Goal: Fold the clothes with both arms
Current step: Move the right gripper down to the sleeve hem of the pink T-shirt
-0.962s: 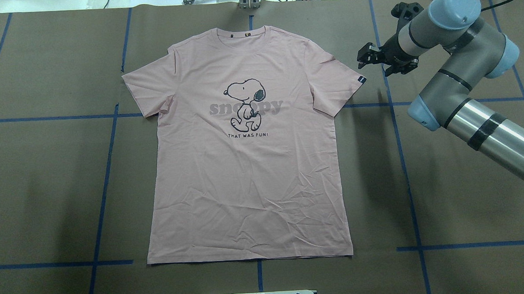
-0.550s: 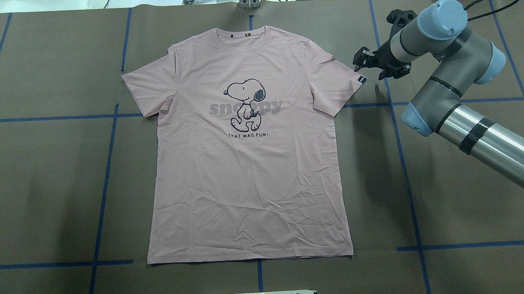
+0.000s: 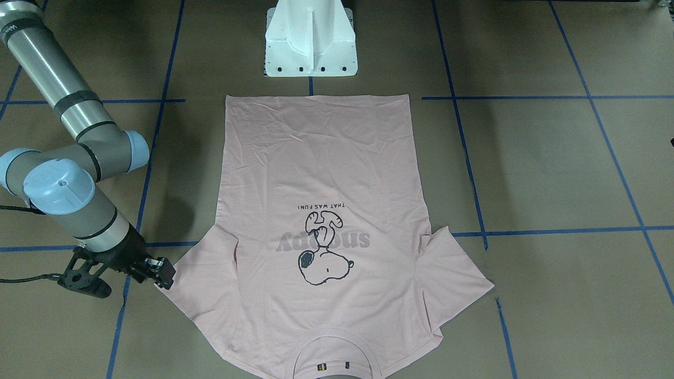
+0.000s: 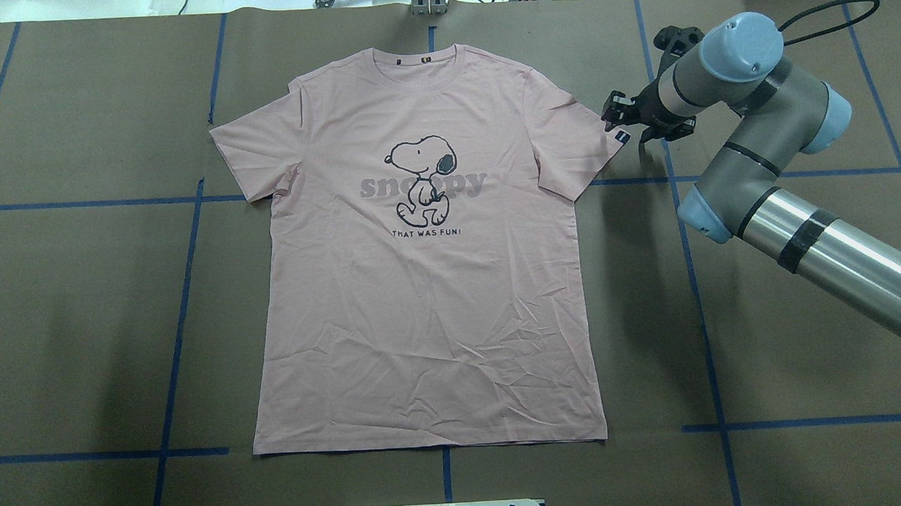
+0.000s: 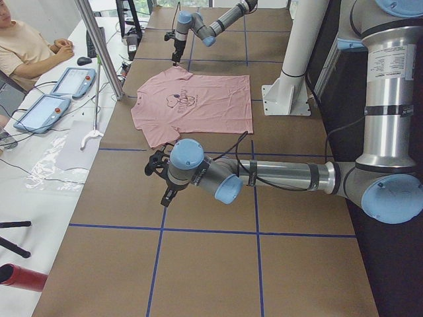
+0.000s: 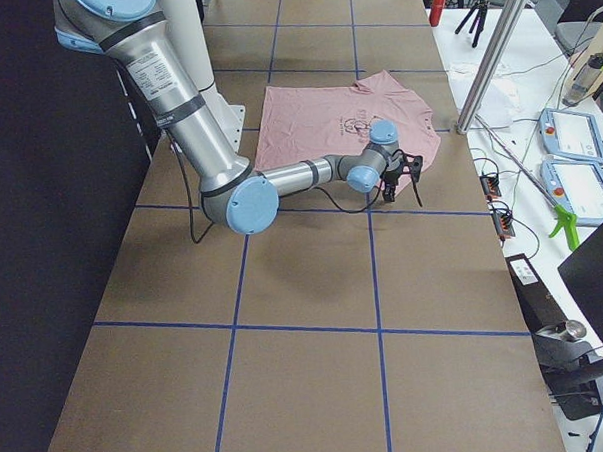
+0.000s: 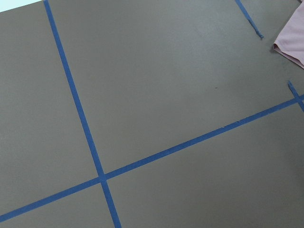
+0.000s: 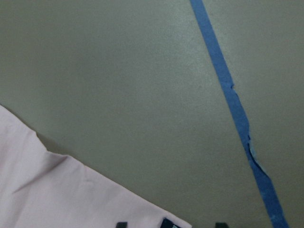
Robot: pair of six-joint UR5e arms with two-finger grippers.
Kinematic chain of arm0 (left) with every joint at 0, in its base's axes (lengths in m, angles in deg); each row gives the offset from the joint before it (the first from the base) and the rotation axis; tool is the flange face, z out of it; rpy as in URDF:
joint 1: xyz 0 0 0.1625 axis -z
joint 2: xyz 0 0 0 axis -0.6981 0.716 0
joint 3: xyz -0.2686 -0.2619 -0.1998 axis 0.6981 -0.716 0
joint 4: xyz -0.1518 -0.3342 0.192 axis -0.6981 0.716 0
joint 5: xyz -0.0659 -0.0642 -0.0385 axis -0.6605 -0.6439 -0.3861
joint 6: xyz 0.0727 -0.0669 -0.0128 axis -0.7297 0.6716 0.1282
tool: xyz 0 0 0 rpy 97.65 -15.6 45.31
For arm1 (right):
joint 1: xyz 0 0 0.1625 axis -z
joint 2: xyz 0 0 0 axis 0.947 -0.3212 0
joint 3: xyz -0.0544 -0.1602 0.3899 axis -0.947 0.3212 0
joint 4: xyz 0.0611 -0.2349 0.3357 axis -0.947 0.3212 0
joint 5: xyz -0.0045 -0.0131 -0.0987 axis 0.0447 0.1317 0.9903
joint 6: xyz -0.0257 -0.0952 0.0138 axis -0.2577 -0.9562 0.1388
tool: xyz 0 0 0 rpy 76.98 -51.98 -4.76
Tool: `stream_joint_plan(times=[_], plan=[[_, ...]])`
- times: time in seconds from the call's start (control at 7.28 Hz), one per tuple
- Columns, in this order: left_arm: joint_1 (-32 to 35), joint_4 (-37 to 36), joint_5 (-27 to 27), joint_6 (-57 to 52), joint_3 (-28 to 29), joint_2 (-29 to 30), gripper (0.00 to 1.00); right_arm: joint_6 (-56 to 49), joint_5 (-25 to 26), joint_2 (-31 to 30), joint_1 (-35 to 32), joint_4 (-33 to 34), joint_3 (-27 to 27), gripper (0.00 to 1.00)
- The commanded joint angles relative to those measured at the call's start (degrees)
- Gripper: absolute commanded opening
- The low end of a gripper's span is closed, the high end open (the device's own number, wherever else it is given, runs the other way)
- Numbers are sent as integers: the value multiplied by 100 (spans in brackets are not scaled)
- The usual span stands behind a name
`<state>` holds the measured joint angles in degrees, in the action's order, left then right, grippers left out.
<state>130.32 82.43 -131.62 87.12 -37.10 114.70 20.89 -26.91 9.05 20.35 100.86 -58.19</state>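
The pale pink T-shirt [image 4: 421, 285] lies flat and face up, Snoopy print showing, collar at the far edge; it also shows in the front-facing view [image 3: 316, 173]. My right gripper [image 4: 623, 124] is open at the tip of the shirt's right sleeve [image 4: 590, 137], by its small dark tag, low over the table [image 3: 160, 273]. The right wrist view shows the sleeve edge [image 8: 57, 194] just ahead of the fingertips. My left gripper [image 5: 160, 178] shows only in the exterior left view, off the shirt's left side; I cannot tell whether it is open or closed. The left wrist view shows a sleeve corner [image 7: 292, 40].
Blue tape lines [image 4: 185, 280] cross the brown table cover. The white pedestal base [image 3: 310, 37] stands at the robot's side of the shirt's hem. A metal pole [image 5: 99, 46] and a side table with tablets [image 5: 39, 109] stand beyond the far edge, with a person seated there.
My right gripper has moved left and down from beside the shirt to the tip of the right sleeve. The shirt has not moved.
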Motion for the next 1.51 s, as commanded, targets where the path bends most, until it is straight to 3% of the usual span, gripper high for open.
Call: stream_joint_plan(times=[0.0,0.27,0.82,0.96,1.1,1.24,1.37], plan=[[0,1,-5,0,-3,0,100,-1,26,10,20,1,22,46],[0,1,-5,0,-3,9,100,8,26,18,20,10,22,0],[0,-8,-5,0,23,9,100,61,0,80,-24,-25,-31,0],[0,-8,-5,0,24,9,100,95,17,71,-15,10,-13,38],[0,-8,-5,0,32,9,100,78,26,71,-15,71,13,64],[0,-8,-5,0,24,9,100,87,70,80,11,80,57,70],[0,-8,-5,0,24,0,100,87,96,89,37,81,66,70]])
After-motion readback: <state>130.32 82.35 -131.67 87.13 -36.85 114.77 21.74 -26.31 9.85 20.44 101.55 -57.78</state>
